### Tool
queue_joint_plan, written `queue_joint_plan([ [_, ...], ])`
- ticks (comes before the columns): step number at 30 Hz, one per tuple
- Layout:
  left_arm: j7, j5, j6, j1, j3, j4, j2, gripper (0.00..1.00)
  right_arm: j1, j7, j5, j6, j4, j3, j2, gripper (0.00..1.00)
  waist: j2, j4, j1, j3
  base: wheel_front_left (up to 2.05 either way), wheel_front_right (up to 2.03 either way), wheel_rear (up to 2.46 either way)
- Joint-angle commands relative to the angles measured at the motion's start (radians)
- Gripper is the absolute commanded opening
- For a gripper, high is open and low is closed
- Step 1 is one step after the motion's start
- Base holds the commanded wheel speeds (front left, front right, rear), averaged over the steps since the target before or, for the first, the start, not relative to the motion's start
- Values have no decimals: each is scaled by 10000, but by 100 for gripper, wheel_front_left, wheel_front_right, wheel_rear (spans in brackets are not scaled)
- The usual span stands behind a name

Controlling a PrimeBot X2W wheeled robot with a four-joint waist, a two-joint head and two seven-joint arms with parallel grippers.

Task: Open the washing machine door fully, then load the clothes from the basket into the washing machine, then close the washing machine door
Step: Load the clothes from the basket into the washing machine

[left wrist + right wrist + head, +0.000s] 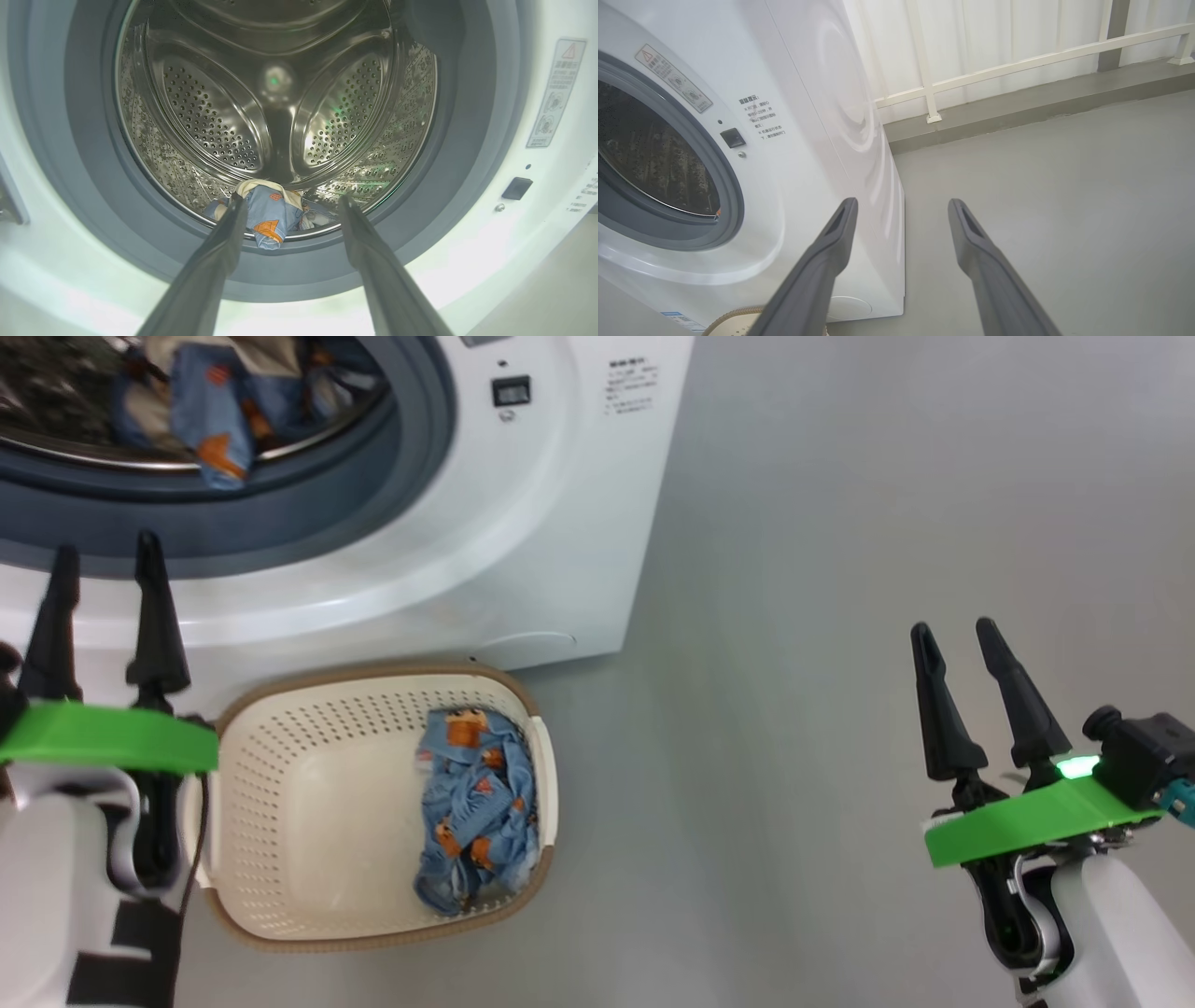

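Laundry split between two places right now: a bundle of blue bear-print clothes (pixel 268 217) lies at the near lip of the steel drum (pixel 210 116), and one more crumpled bear-print piece (pixel 476 793) sits against the right wall of the basket (pixel 308 728), which stands on the floor (pixel 840 523) just in front of the washing machine (pixel 560 523). Left gripper (pixel 106 549) hovers before the open mouth, fingers spread wide, nothing between them; right gripper (pixel 953 627) hangs well off to the right over bare floor, fingers apart and empty too. Next job, I'd say, is that last piece. Come down over the heap's highest fold with fingers spread, sink in deep enough to gather several layers, and stay off the perforated wall so the basket doesn't lift with it. Then carry it past the grey-blue seal (pixel 84 140) and let go far inside – the bundle's corner already laps the lip, and a trailing hem could foul the door
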Motion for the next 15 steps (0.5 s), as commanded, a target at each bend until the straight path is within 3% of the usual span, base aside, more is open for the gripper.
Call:
queue_joint_plan([
  [1, -53, 165, 6, 352, 350, -417, 291, 100, 251, -78, 114, 56, -179, 156, -154, 100, 0, 438, 0, -524, 0, 0, 0],
  [15, -53, 264, 6, 2377, 632, -1332, -106, 100, 1032, -78, 215, 56, -56, 38, -333, 100, 0, 858, 0, -1618, 0, 0, 0],
])
